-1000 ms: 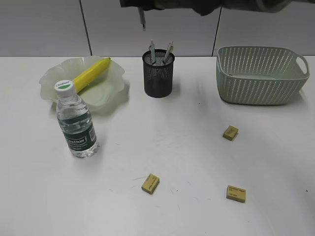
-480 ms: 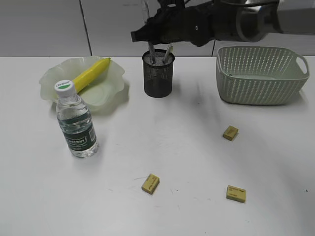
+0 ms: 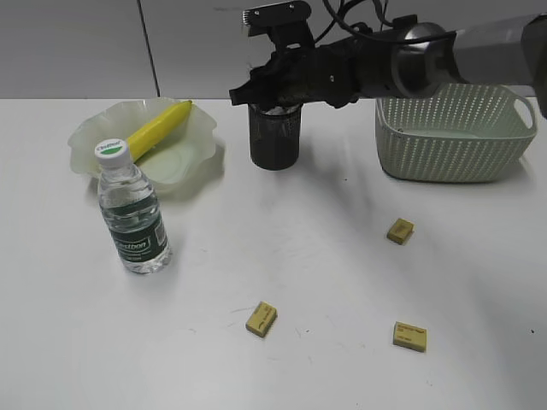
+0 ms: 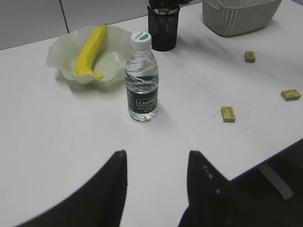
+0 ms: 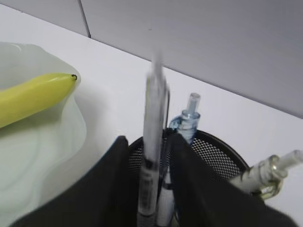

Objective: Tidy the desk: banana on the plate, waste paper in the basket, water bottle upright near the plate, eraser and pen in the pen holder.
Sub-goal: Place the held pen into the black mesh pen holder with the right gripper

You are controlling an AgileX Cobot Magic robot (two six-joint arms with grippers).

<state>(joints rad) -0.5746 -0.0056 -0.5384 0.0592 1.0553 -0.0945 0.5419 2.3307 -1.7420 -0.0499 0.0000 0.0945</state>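
Observation:
My right gripper (image 3: 272,99) hovers over the black mesh pen holder (image 3: 274,141). Its jaws stand open around a blurred pen (image 5: 154,99), which stands upright inside the pen holder (image 5: 213,151) with a gap beside it. Two other pens (image 5: 189,111) lean in the cup. The banana (image 3: 158,126) lies on the pale green plate (image 3: 94,137). In front of the plate the water bottle (image 3: 132,213) stands upright. Three yellow erasers (image 3: 400,231) (image 3: 261,319) (image 3: 409,336) lie on the table. My left gripper (image 4: 156,153) is open and empty near the front edge. No waste paper shows.
The grey-green basket (image 3: 453,141) stands at the back right, right of the pen holder. The right arm (image 3: 402,68) stretches across above it. A wall runs behind the table. The table's front right edge (image 4: 270,153) shows in the left wrist view.
The right arm came down from above with the pen to the pen holder's mouth. Its jaws have parted from the pen. The left arm has not moved.

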